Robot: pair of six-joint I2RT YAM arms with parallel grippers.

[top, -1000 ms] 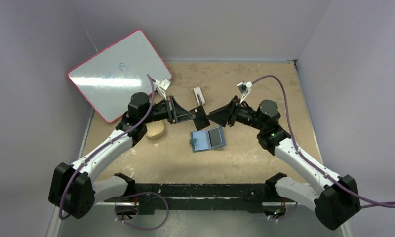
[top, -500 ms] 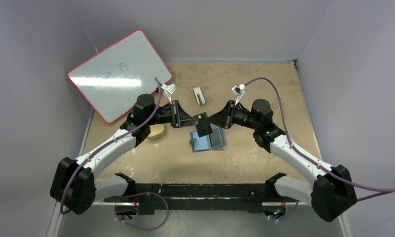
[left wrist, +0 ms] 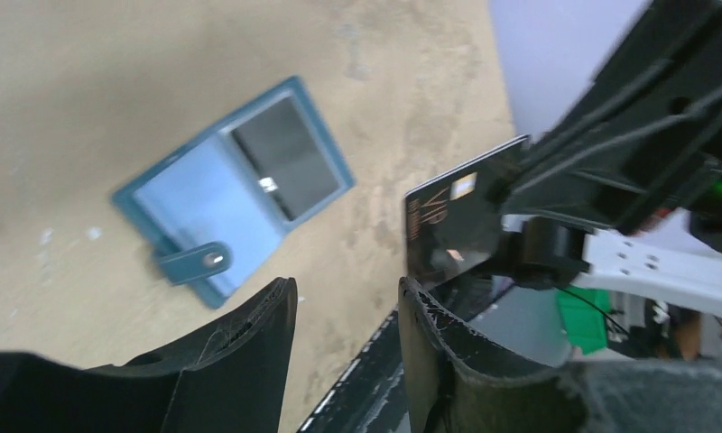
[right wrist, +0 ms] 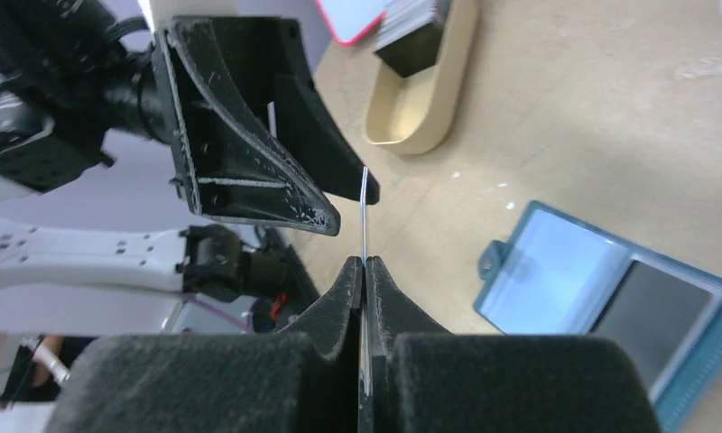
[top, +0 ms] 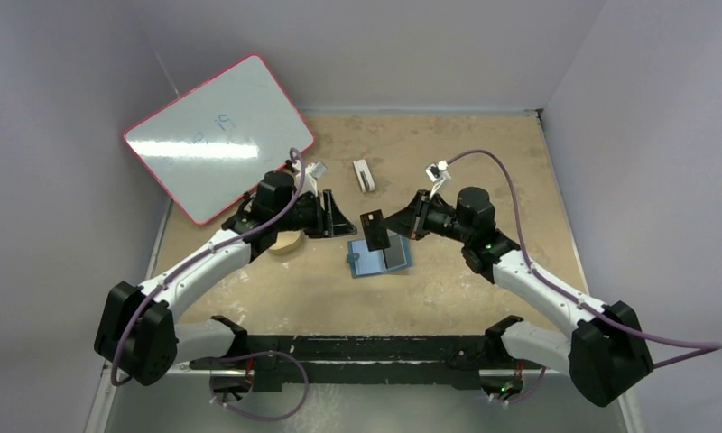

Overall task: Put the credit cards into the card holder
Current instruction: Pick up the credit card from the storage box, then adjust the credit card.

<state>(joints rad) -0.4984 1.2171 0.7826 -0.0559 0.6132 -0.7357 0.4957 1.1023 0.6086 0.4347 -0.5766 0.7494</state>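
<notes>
- card (top: pixel 373 225): 1 sure, in the air
- dark stack (right wrist: pixel 411 27) in tray (top: pixel 286 241): count unclear
- holder (top: pixel 365 263): 1; dark panel (top: pixel 398 253) in it, card or not unclear
- tray: 1
- whiteboard (top: pixel 215 135): 1
- white block (top: pixel 364 174): 1
- arms (top: pixel 199 263): 2

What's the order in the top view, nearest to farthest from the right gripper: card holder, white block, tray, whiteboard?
Measured from the right gripper, which is shut on a card:
1. Card holder, just under it on the near side.
2. White block, beyond it toward the far wall.
3. Tray, off to the left.
4. Whiteboard, far-left corner.
</notes>
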